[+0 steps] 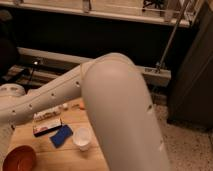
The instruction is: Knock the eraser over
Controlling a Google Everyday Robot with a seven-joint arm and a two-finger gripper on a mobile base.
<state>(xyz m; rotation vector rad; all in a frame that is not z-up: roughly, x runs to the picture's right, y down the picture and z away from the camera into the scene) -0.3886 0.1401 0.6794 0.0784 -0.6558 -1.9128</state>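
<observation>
Camera view: gripper out of frame.

A single camera sits high behind the robot's arm (115, 110), very close to it, looking down and forward at the wooden table (55, 155) in the lower left; the gripper is out of view.

Looks like a lab or office workspace: speckled hard floor (185, 142) right of the wooden table (55, 157), metal rail (100, 62) and dark wall panel behind it; gripper out of view past the white arm (115, 105).
</observation>
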